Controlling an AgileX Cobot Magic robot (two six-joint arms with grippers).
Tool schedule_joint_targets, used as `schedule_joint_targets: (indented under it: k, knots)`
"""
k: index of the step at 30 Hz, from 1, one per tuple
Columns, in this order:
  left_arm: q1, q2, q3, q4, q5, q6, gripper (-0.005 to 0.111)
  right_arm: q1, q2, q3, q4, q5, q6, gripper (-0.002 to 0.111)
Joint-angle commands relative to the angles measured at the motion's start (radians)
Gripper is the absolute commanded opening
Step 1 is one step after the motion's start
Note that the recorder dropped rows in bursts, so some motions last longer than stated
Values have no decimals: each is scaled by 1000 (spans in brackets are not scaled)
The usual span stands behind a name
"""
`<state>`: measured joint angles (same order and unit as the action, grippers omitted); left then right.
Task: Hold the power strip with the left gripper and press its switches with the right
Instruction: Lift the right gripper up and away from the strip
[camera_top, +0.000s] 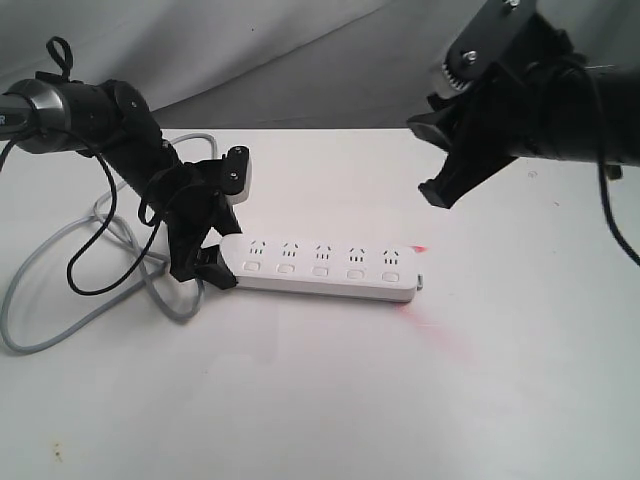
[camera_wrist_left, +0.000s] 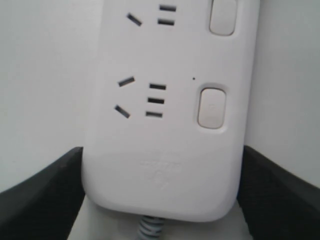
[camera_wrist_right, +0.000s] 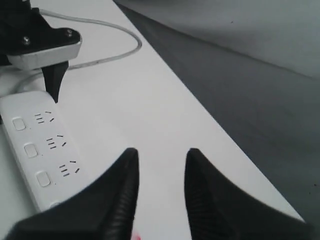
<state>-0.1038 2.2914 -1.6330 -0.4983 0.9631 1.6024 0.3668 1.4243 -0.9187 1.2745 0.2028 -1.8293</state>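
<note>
The white power strip (camera_top: 320, 262) lies lengthwise on the white table, its five switches (camera_top: 320, 271) in a row along the near side. My left gripper (camera_top: 222, 250) is shut on the strip's cord end. In the left wrist view, the black fingers (camera_wrist_left: 45, 190) press both sides of the power strip (camera_wrist_left: 165, 150), and one switch (camera_wrist_left: 212, 107) is close by. My right gripper (camera_top: 426, 160) hangs well above and behind the strip's far end. It is open with bare table between the fingertips (camera_wrist_right: 131, 155). Three switches (camera_wrist_right: 31, 149) appear in the right wrist view.
The grey cord (camera_top: 60, 275) loops across the table mostly in front of the left arm. A red light patch (camera_top: 430, 322) falls on the table by the strip's right end. A dark backdrop (camera_top: 330, 90) rises behind the table's far edge.
</note>
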Motion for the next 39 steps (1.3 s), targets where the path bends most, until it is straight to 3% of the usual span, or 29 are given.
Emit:
schedule_joint_targets:
  k: [1,2,10,22,29,39]
  knots:
    - [0,2,1,22,-22,-1,69,-7,-153,110,38,-18,6,6]
    - [0,2,1,22,-22,-1,69,-7,-181,132,41,-18,6,1]
    - [0,2,1,22,-22,1,69,-7,-353,284,45,-18,6,0]
    - [0,2,1,22,-22,-1,69,-7,-384,300,45,-20,-4,0]
    - [0,2,1,22,-22,-1,69,-7,-399,300,-16,-121,-217,0]
    - [0,2,1,22,-22,1,69,-7,-582,300,-96,-194,-316,0]
